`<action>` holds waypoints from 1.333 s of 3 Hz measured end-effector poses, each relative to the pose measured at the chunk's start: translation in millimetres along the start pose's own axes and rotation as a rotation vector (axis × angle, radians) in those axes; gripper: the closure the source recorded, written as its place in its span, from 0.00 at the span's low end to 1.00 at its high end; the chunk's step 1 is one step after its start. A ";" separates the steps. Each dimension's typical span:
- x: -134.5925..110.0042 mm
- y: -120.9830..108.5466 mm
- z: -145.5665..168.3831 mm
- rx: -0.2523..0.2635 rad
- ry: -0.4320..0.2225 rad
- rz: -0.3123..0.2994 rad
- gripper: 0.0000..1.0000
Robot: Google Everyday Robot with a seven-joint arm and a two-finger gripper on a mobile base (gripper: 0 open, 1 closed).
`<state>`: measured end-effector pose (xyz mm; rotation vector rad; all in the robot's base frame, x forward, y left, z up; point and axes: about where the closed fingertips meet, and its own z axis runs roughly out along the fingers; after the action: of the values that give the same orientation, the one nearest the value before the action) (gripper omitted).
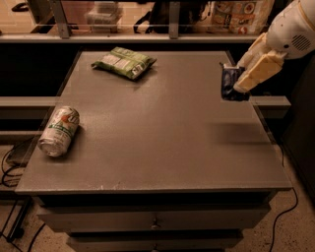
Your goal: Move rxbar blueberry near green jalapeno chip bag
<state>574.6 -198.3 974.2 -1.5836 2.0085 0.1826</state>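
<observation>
The green jalapeno chip bag [124,62] lies flat at the far left of the grey table [157,147]. The rxbar blueberry [229,82], a dark navy wrapper, is held on edge in the air above the table's right side. My gripper [238,81] is shut on it, its cream fingers [257,70] covering the bar's right part. The bar is well to the right of the chip bag, and its shadow falls on the table below.
A green-and-white soda can [59,131] lies on its side near the table's left edge. A shelf rail with packaged goods [241,12] runs behind the table. Drawers [155,222] sit below the front edge. Cables lie on the floor at both sides.
</observation>
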 end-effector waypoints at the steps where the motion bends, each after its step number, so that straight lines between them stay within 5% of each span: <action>1: -24.0 7.5 26.1 -0.058 -0.112 0.093 1.00; 3: -110.4 9.3 88.7 -0.105 -0.267 0.252 1.00; 4: -140.5 6.9 115.7 -0.111 -0.295 0.287 1.00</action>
<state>627.6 -26.0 948.1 -1.2390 2.0054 0.6108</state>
